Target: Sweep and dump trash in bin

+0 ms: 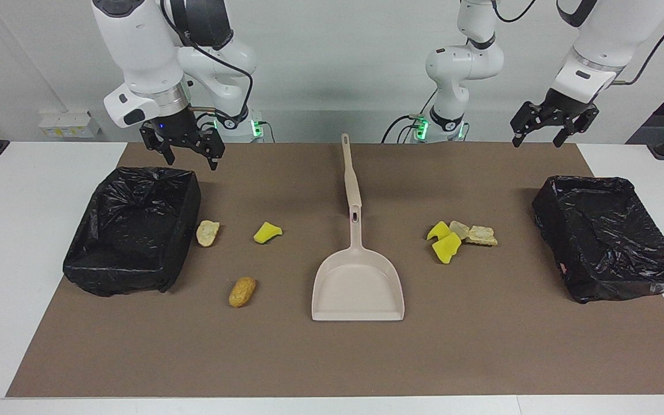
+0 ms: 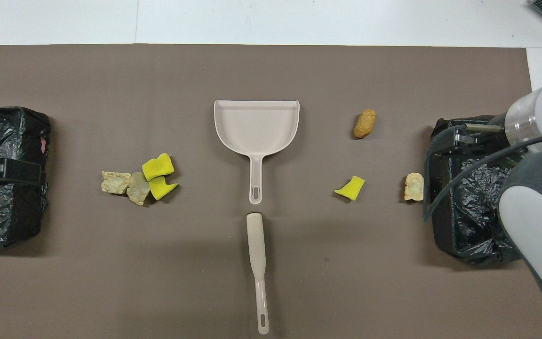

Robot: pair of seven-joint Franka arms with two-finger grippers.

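The trash lies on the brown mat. A cluster of yellow and beige scraps (image 1: 460, 237) (image 2: 137, 181) lies toward the left arm's end. A yellow chunk (image 1: 267, 232) (image 2: 350, 187), a beige piece (image 1: 207, 233) (image 2: 413, 186) and a golden-brown piece (image 1: 242, 291) (image 2: 364, 123) lie toward the right arm's end. The beige piece sits beside a black-lined bin (image 1: 185, 225) (image 2: 440, 221). My right gripper (image 1: 191, 158) hangs open and holds nothing, over that bin's edge nearest the middle of the mat. My left gripper (image 1: 536, 140) waits open, raised over the second bin (image 1: 552, 219) (image 2: 31, 216).
A beige dustpan (image 1: 358, 285) (image 2: 257, 125) lies mid-mat, its handle pointing at the robots. A beige sweeping stick (image 1: 350, 178) (image 2: 258, 263) lies in line with the handle, nearer to the robots. White table surrounds the mat (image 1: 482, 346).
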